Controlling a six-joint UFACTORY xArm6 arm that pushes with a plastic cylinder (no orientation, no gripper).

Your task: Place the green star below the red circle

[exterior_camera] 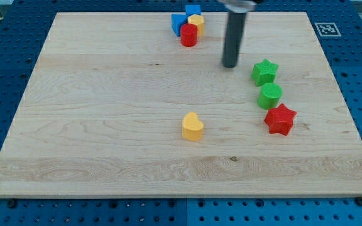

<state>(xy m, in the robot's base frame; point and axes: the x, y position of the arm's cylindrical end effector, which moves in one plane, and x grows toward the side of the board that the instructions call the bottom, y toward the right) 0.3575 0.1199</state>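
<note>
The green star (264, 71) lies at the view's right, upper middle of the board. The red circle (188, 35), a short cylinder, stands near the view's top centre, touching a cluster of other blocks. My tip (230, 64) is the end of the dark rod, between the two: left of the green star by a small gap, and below and right of the red circle. It touches neither block.
A blue block (180, 22), a second blue block (193, 10) and a yellow block (197, 23) crowd the red circle. A green cylinder (269, 96) and red star (279, 119) sit below the green star. A yellow heart (192, 127) lies mid-board.
</note>
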